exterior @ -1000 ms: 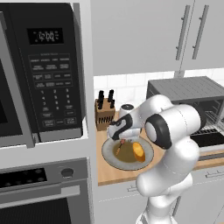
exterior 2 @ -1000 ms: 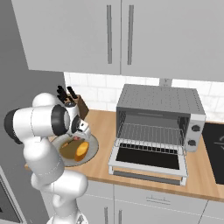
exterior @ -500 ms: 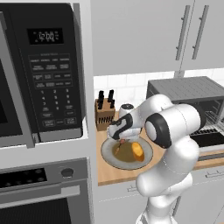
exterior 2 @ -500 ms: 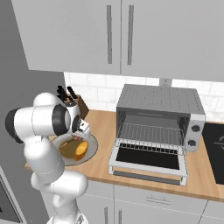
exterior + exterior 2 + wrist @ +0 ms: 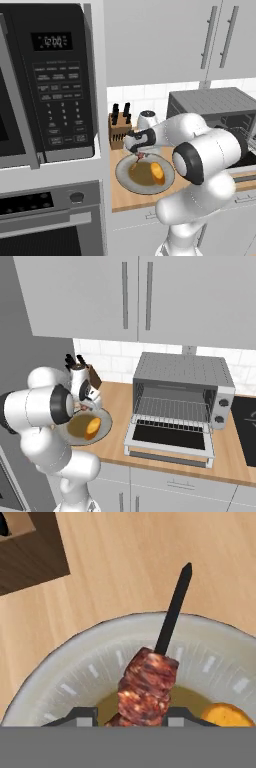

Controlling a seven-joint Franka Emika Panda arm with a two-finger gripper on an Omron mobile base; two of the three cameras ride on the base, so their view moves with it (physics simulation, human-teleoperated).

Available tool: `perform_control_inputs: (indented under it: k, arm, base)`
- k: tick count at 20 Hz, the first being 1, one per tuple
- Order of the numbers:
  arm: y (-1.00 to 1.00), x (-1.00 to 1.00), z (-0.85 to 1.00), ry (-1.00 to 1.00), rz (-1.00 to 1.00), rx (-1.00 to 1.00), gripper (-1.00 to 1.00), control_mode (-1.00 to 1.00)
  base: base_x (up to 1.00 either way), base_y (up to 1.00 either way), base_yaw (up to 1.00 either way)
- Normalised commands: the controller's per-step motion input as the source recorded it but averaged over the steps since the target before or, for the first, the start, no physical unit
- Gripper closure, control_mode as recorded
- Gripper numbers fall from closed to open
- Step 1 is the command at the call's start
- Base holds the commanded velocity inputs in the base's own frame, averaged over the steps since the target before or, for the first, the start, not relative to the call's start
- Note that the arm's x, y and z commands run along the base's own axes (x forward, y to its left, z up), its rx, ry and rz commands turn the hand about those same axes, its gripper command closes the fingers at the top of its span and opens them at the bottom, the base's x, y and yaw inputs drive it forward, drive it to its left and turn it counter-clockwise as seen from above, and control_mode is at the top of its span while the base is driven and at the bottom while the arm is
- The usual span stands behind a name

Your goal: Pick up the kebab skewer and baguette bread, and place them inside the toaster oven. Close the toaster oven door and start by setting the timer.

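Note:
The kebab skewer (image 5: 145, 687) hangs tilted over the far part of a grey plate (image 5: 75, 662), its dark stick pointing past the rim. My gripper (image 5: 131, 716) is shut on its meat chunks, one finger on each side. The baguette bread (image 5: 227, 716) lies on the same plate, just to the right. From the base, my gripper (image 5: 140, 155) hangs over the plate (image 5: 127, 176) beside the orange baguette bread (image 5: 157, 173). The toaster oven (image 5: 182, 373) stands to the right with its door (image 5: 170, 438) dropped open and the wire rack bare.
A wooden knife block (image 5: 119, 131) stands just behind the plate against the tiled wall. A large black microwave (image 5: 45, 85) rises to the left above a built-in oven. Bare wooden counter (image 5: 120, 401) lies between plate and toaster oven.
The fingers have closed from wide open onto the skewer's meat. The arm has risen, lifting the skewer off the plate.

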Motion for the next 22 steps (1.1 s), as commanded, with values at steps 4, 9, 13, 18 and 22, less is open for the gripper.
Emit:
perform_control_inputs:
  k: [4, 9, 13, 18, 22]
  arm:
    - [-0.1, -0.72, 1.0, 0.0, -0.19, 0.02, 1.0, -1.0]
    - [-0.46, -0.94, 0.61, -0.04, -0.25, 0.1, 1.0, -1.0]
    - [-0.33, -0.83, 0.41, -0.07, -0.25, 0.1, 1.0, -1.0]
    - [-0.27, -0.56, 0.67, -0.08, -0.3, 0.08, 1.0, -1.0]
    - [-0.45, -0.5, 0.74, -0.04, -0.35, 0.08, 1.0, -1.0]
  base:
    - [0.0, 0.0, 0.0]
    - [0.0, 0.0, 0.0]
    - [0.0, 0.0, 0.0]
    - [0.0, 0.0, 0.0]
    - [0.0, 0.0, 0.0]
